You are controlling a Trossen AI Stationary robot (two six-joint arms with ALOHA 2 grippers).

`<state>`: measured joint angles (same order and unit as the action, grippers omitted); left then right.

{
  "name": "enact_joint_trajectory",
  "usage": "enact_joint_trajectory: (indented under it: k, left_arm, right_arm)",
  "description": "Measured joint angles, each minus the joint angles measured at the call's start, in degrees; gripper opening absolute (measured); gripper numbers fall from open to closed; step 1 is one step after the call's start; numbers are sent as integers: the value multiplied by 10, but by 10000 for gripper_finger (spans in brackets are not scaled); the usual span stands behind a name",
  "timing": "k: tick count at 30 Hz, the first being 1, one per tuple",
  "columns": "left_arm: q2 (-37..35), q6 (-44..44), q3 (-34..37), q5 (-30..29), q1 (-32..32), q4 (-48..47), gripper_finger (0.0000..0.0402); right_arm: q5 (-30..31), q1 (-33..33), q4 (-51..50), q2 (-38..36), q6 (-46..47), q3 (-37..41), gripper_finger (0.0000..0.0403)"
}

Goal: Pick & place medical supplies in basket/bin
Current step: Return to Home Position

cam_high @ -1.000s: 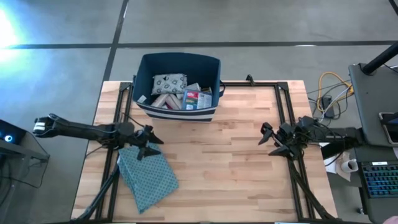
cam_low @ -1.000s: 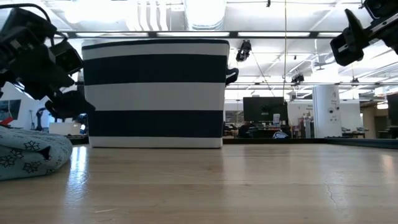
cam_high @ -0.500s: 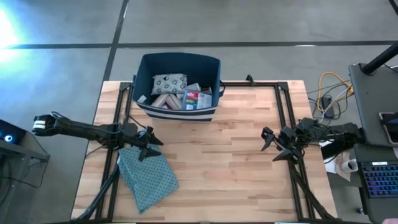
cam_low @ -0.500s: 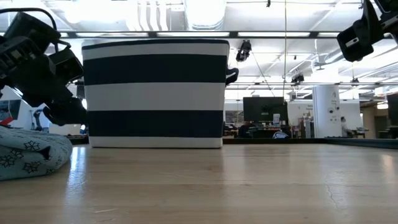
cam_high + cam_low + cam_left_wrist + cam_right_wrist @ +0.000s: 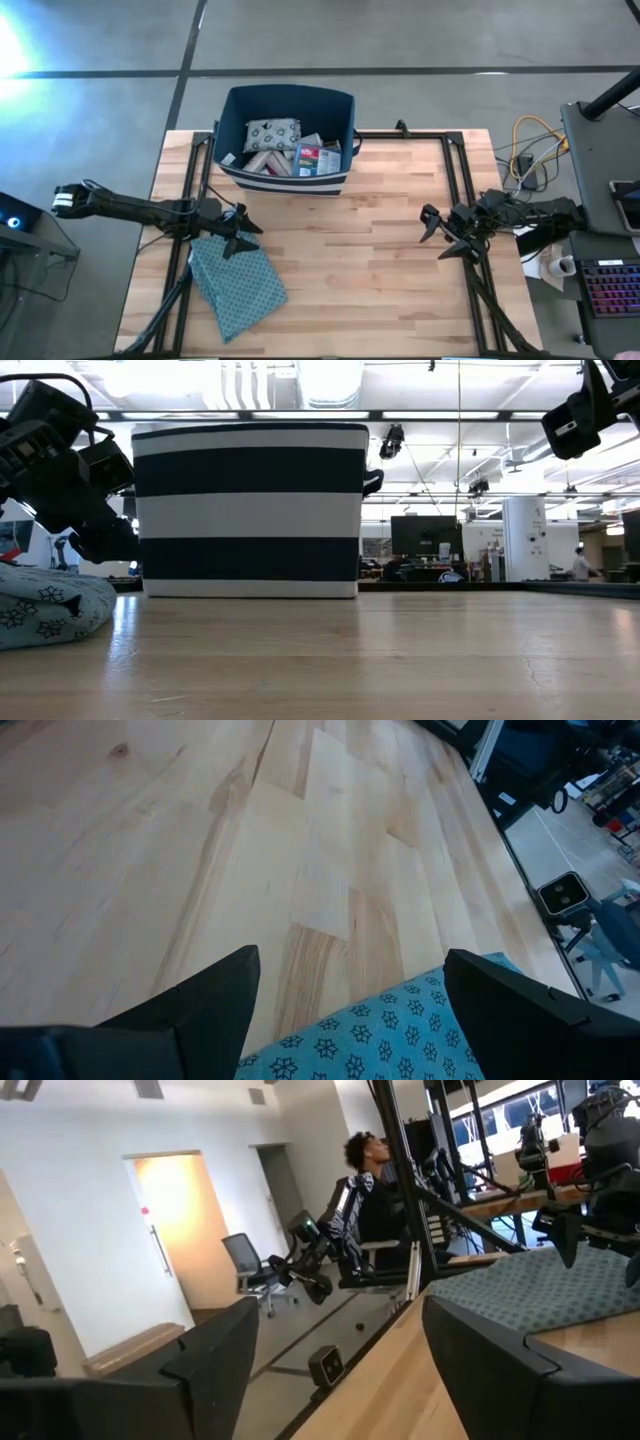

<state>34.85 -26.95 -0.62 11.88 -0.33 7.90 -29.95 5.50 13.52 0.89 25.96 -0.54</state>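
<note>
The navy bin (image 5: 287, 105) with white stripes stands at the table's far edge, and in the low view the bin (image 5: 250, 510) faces me broadside. Inside lie the grey patterned pouch (image 5: 272, 133), a red-cross box (image 5: 317, 158), a tan roll (image 5: 262, 160) and other small supplies. My left gripper (image 5: 243, 238) hovers open over the far end of the teal dotted cloth (image 5: 238, 285); its wrist view shows the left gripper (image 5: 352, 960) with the cloth (image 5: 400, 1030) below. My right gripper (image 5: 430, 232) is open in the air near the table's right side.
The teal cloth (image 5: 45, 605) lies folded on the table's near left part. Bare wood spreads between the two grippers and in front of the bin. Black frame rails (image 5: 462, 200) run along the table's sides. A person (image 5: 365, 1190) sits beyond the table's left side.
My right gripper has drawn back a little toward the table's right edge, staying open. My left gripper has barely moved, staying open over the cloth. The bin and the cloth have kept still.
</note>
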Motion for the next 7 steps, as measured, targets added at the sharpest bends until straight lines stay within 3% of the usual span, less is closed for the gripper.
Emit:
enact_joint_trajectory:
  k: [7]
  left_arm:
    - [0, 0, 0, 0, 0, 0, 296]
  right_arm:
    - [0, 0, 0, 0, 0, 0, 272]
